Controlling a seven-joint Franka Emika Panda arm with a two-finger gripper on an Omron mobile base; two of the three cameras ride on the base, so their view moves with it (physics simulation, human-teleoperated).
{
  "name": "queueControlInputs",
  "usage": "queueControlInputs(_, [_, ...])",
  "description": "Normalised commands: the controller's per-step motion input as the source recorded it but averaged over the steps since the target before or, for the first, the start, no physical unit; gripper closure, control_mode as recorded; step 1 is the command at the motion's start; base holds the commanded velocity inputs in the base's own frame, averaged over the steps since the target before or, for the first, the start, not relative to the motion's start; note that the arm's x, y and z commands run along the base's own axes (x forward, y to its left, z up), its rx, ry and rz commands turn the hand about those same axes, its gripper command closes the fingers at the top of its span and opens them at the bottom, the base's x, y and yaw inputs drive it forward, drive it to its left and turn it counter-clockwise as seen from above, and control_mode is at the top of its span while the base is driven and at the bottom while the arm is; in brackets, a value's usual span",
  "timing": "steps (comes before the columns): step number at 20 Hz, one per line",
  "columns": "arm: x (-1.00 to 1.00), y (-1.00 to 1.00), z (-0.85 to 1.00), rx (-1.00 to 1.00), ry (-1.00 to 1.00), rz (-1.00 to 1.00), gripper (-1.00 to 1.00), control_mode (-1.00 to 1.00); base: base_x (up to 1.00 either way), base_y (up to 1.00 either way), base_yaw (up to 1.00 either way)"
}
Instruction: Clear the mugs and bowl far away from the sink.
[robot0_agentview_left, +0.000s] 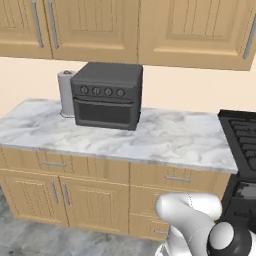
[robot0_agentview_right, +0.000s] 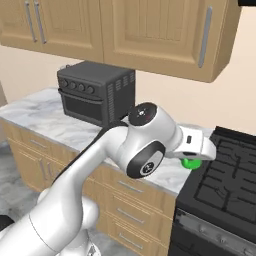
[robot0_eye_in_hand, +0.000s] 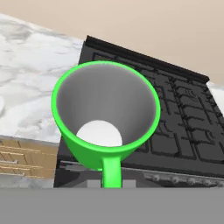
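Filling the hand view, a green mug (robot0_eye_in_hand: 105, 113) sits at twelve o'clock from the gripper (robot0_eye_in_hand: 111, 181), which is clenched on its handle above the stove (robot0_eye_in_hand: 183, 118).

A: Where does the white Franka arm with dark joints (robot0_agentview_right: 100, 165) stand?

B: It rises from the lower left of the right base view, bends at a thick elbow, and its wrist link reaches right, roughly level.

A: And in the left base view?

B: Its rounded white shoulder and a dark joint cap show at the lower right corner.

A: The two-finger gripper (robot0_agentview_right: 196, 159)?

B: Its jaws are nearly closed, clamped on the handle of a bright green mug with a grey inside (robot0_eye_in_hand: 105, 111).
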Motion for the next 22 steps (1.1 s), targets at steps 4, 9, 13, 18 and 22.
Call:
queueControlInputs(4, [0.0, 0.0, 0.0, 0.0, 0.0, 0.0, 1.0, 1.0, 0.75, 0.38, -0.42])
queueControlInputs(9, [0.0, 0.0, 0.0, 0.0, 0.0, 0.0, 1.0, 1.0, 0.68, 0.79, -0.31])
queueControlInputs(13, [0.67, 0.71, -0.52, 0.01, 0.0, -0.1, 1.0, -1.0, 0.0, 0.0, 0.0])
queueControlInputs(18, [0.93, 0.47, -0.38, 0.04, 0.0, 0.02, 1.0, -1.0, 0.0, 0.0, 0.0])
queueControlInputs(22, [0.92, 0.06, -0.33, 0.04, 0.0, 0.0, 1.0, -1.0, 0.0, 0.0, 0.0])
